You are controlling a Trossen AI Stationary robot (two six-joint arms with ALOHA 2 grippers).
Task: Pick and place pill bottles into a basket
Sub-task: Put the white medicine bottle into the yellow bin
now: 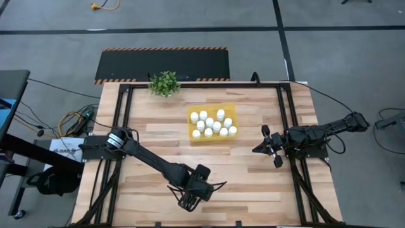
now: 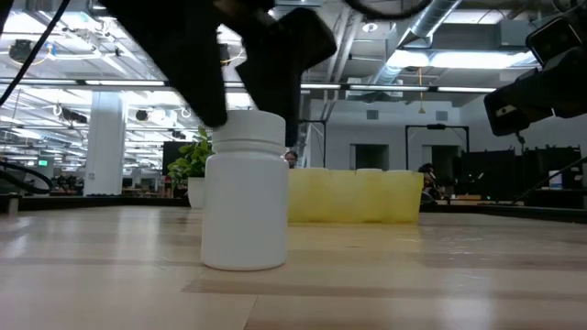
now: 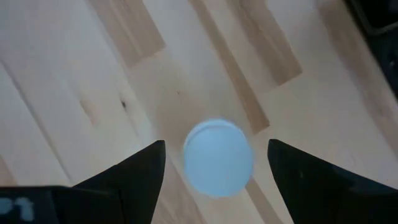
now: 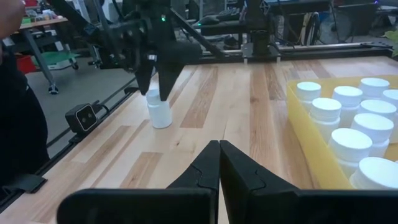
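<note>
Item: one small white cylindrical pill bottle with round white cap (image 2: 244,191), upright on the pale wooden plank table (image 1: 253,183), near the front edge, well apart from the tray. My left gripper (image 3: 214,163) hangs over it, jaws apart, a finger on either side of the cap, neither clearly touching.

Item: shallow yellow translucent plastic tray (image 1: 212,123), mid-table, holding eleven like bottles (image 4: 348,96).

Item: my right gripper (image 4: 219,163), jaws together, empty, beside the tray.
</note>
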